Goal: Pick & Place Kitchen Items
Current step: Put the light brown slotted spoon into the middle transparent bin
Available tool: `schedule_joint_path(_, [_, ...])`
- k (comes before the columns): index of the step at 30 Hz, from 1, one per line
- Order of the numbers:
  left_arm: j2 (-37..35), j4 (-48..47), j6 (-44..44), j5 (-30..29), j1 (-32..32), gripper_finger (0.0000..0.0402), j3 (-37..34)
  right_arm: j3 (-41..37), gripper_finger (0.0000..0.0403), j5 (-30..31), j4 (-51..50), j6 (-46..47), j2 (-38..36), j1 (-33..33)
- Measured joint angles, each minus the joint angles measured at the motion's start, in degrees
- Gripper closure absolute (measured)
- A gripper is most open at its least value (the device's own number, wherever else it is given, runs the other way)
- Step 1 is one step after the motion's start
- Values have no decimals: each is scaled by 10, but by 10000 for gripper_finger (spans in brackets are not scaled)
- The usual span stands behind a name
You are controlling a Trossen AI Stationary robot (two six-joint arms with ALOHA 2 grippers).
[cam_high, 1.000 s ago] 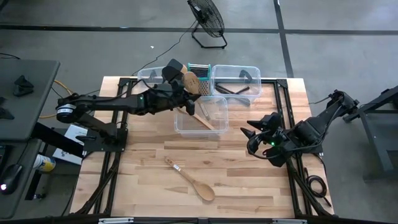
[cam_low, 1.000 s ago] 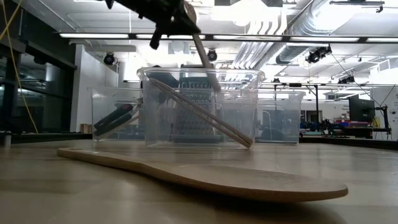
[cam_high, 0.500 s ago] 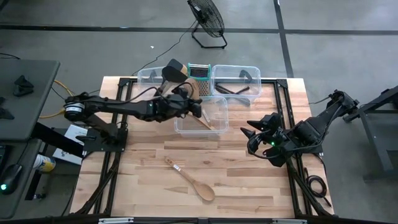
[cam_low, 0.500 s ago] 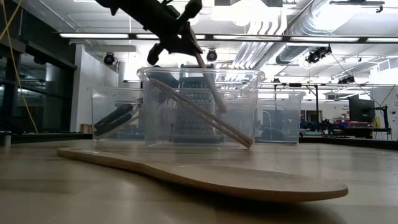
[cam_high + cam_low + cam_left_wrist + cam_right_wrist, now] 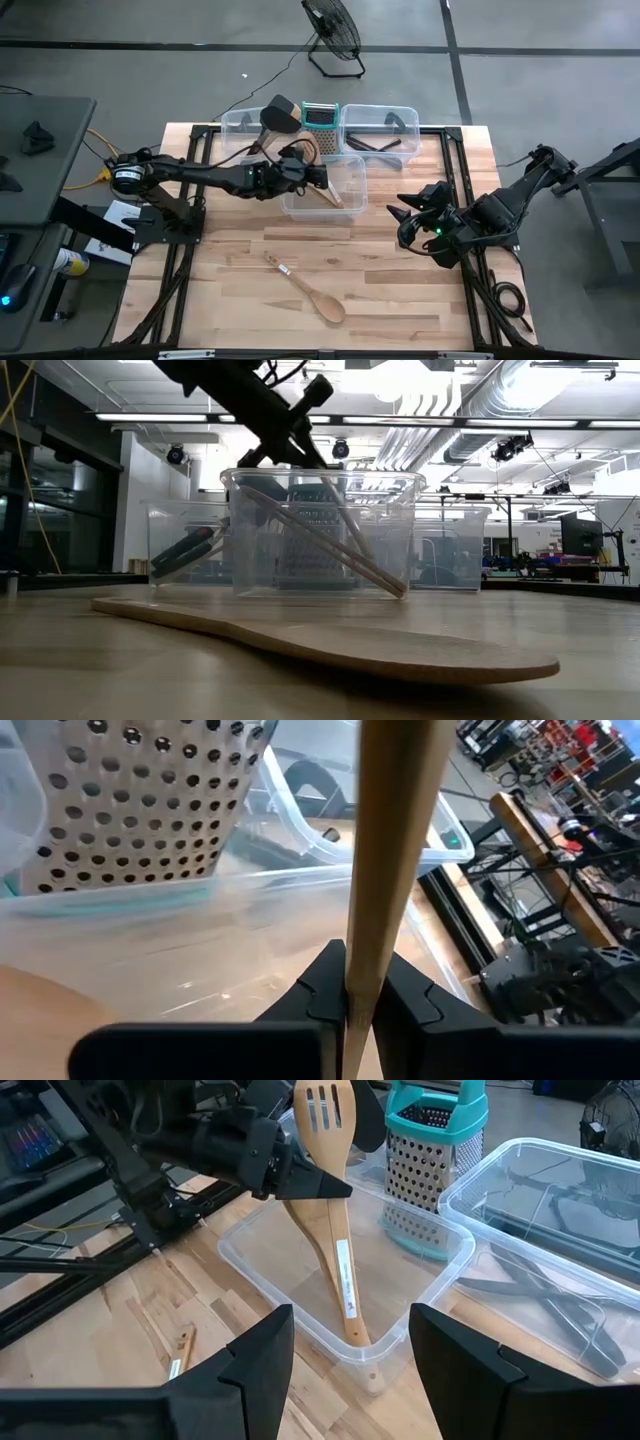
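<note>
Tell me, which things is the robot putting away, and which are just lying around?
Job: slotted wooden spatula, held by the left gripper in the front bin; wooden spoon on the table; black utensils in a back bin.
Just there: grater; fan; right gripper, waiting open.

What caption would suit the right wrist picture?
Left pincer lowers a slotted wooden spatula into a clear bin beside the grater.

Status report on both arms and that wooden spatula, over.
Left gripper shut on slotted light wooden spatula, handle down inside clear plastic bin. Right gripper open, waiting at table's right. Nothing in the way.
</note>
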Motion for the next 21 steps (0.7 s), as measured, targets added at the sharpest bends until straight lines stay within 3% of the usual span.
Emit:
schedule_joint_path(4, [0, 1, 17, 14, 1, 361, 0, 0, 211, 0, 0, -2, 0, 0])
schedule_joint_path(15, [-4, -31, 15, 39, 2, 240, 0, 0, 211, -2, 0, -4, 0, 0])
schedule_joint_path(21, [-18, -35, 37, 38, 2, 228, 0, 0, 211, -14, -1, -2, 0, 0])
